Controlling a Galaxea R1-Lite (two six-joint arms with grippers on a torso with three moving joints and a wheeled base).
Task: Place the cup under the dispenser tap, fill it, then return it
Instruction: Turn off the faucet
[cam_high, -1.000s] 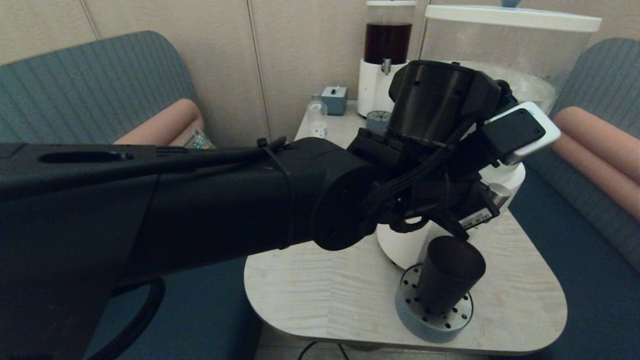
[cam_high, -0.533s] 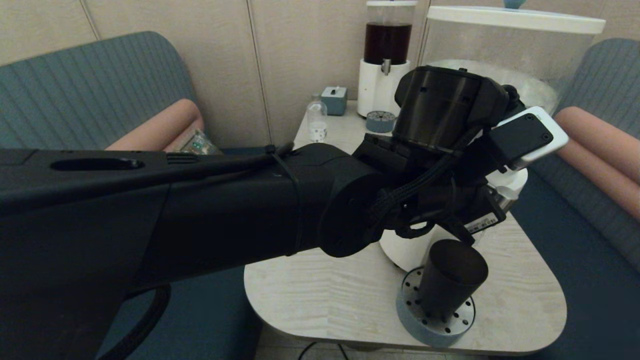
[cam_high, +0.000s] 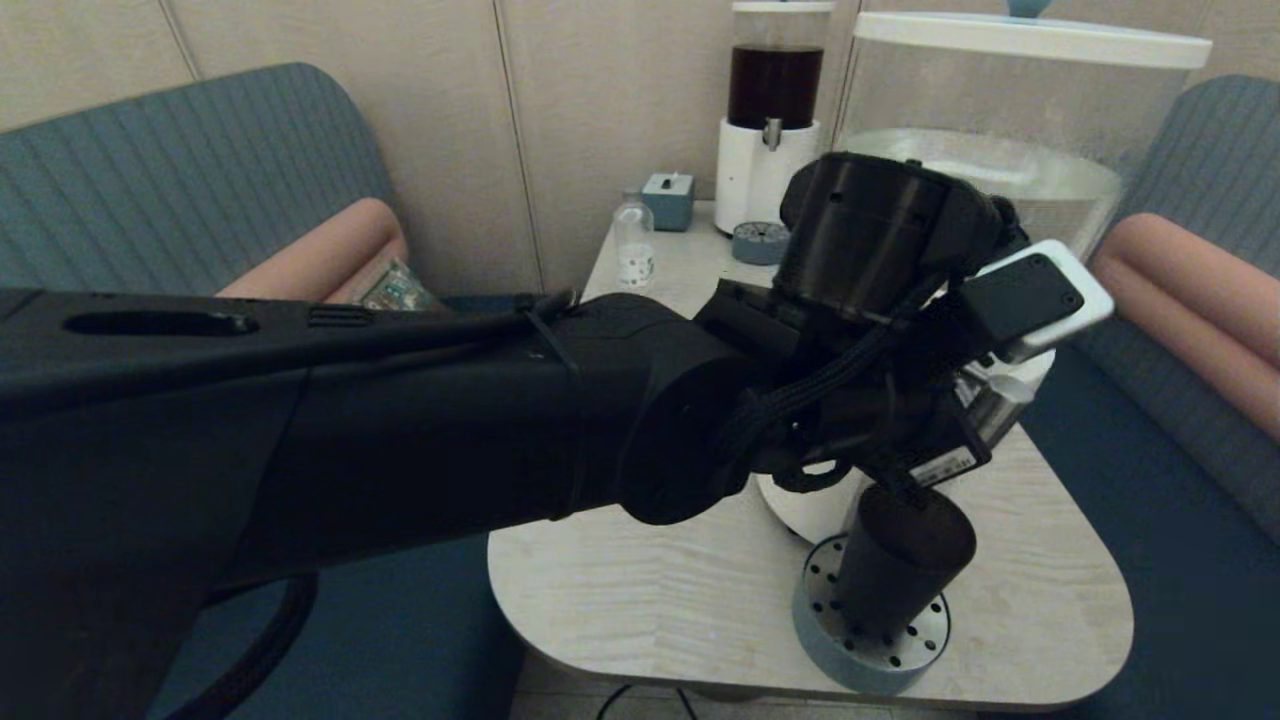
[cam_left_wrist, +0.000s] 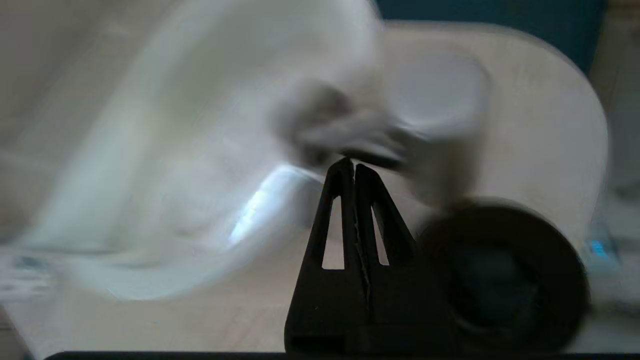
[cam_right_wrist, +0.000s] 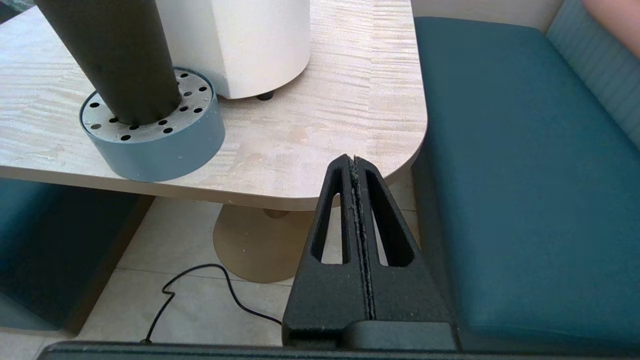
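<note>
The left arm (cam_high: 400, 420) is a thick matte-black casing with a long slot, a cable tie, braided black cables (cam_high: 800, 385), a cylindrical wrist housing, a silver-edged black camera block (cam_high: 1030, 295) with screws and a white barcode label (cam_high: 948, 463). The black fingers (cam_left_wrist: 345, 220) are triangular with cut-out windows.

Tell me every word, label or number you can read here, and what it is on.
None can be read.
White sticker on the left arm's wrist: print too small.
White label on the small clear bottle: too small.
Patterned packet on the seat: too small.
The dispensers and the cup show no lettering.
</note>
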